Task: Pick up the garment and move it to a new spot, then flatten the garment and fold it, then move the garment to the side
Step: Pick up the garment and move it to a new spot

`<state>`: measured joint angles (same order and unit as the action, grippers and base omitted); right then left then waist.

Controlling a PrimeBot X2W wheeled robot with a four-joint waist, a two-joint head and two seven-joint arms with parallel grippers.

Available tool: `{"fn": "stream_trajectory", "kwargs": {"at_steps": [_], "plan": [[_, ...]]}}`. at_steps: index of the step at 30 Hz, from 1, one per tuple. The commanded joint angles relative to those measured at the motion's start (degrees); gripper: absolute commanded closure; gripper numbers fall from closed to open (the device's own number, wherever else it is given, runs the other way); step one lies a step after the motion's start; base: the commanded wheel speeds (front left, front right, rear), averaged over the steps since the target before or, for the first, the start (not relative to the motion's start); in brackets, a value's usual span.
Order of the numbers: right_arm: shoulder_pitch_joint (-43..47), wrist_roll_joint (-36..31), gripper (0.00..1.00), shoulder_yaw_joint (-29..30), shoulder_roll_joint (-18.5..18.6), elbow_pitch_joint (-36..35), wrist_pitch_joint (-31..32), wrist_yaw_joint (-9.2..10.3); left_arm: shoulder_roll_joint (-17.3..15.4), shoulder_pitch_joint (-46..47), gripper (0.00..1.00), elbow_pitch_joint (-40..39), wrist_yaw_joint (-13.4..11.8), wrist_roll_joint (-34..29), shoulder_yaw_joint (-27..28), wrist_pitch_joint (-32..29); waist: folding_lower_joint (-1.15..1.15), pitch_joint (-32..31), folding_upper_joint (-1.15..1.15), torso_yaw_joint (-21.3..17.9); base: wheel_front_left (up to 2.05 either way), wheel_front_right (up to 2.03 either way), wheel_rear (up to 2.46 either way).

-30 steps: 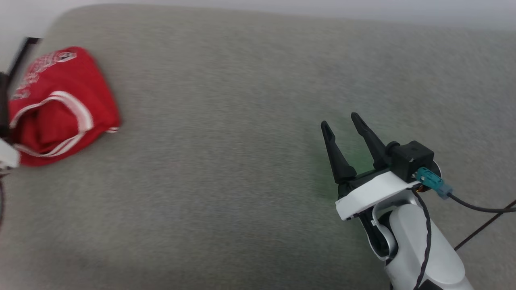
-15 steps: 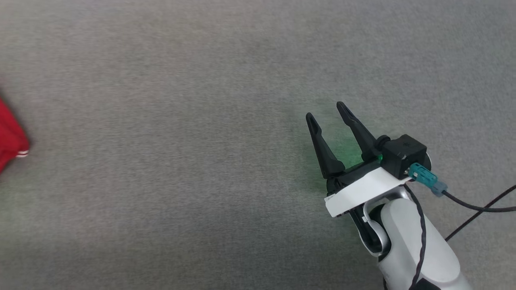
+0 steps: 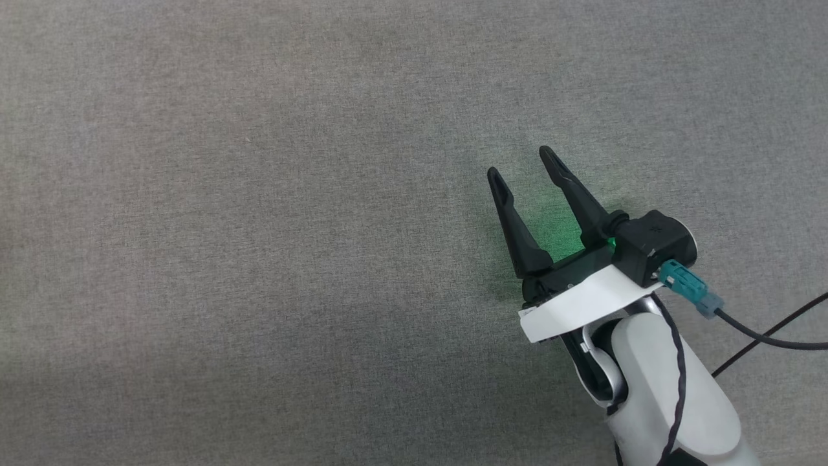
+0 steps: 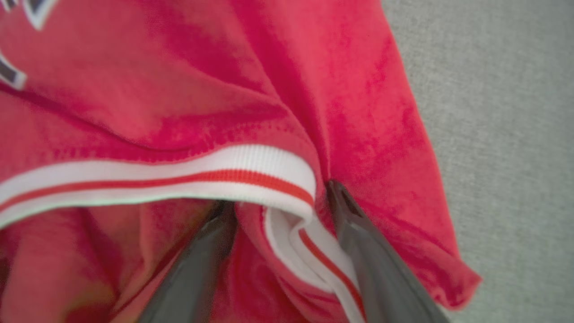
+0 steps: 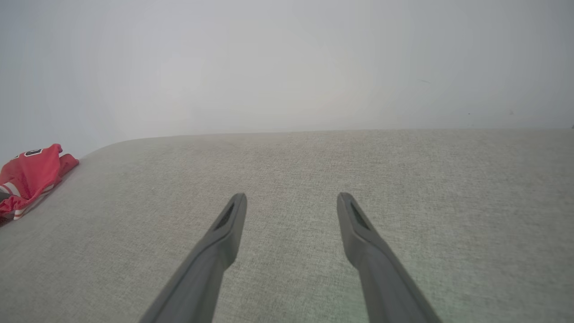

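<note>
The garment [image 4: 251, 85], red with white-and-red striped trim, lies crumpled close under my left wrist camera, with a bit of block lettering at the upper left. My left gripper [image 4: 279, 195] is open, its fingers pressed into the cloth on either side of a fold of the striped trim. My right gripper [image 3: 521, 163] hovers open and empty over the bare grey surface [image 3: 259, 226]. In the right wrist view, the right gripper [image 5: 291, 197] points across the surface, and the garment [image 5: 31, 172] sits far off at the left edge.
The grey fabric surface [image 5: 403, 179] ends in a rounded far edge, with a pale wall [image 5: 287, 58] behind it. A black cable [image 3: 770, 333] trails from a teal plug on my right wrist toward the right.
The head camera has swung away, so the garment has slipped out past the left edge of the head view. The right gripper stays open in about the same pose.
</note>
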<state>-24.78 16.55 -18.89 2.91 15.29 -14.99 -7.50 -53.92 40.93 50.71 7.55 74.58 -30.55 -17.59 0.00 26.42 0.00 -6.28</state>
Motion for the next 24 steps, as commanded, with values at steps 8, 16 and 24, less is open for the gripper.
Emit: {"fn": "stream_trajectory", "kwargs": {"at_steps": [8, 16, 24], "plan": [[-0.7, -0.2, 0.00, -0.4, 0.0, -1.2, -0.3, 0.02, 2.0, 1.1, 1.00, 1.1, -0.1, 2.3, -2.7, 4.0, 0.00, -1.0, 0.00, 0.7, 0.00, 0.00, 0.00], [1.0, 1.4, 0.00, -0.4, 0.0, -0.1, -0.3, 0.02, 0.6, 5.2, 1.00, 0.5, -0.1, 0.6, -3.9, 13.8, 0.00, -5.3, 0.00, 2.2, 0.00, 0.00, 0.00], [2.9, 4.6, 0.00, -0.2, 0.0, 0.4, -0.3, 0.02, -0.1, 9.1, 1.00, -12.4, -0.1, 2.4, -7.2, 15.7, 0.00, -10.4, 0.00, 2.6, 0.00, 0.00, 0.00]]}}
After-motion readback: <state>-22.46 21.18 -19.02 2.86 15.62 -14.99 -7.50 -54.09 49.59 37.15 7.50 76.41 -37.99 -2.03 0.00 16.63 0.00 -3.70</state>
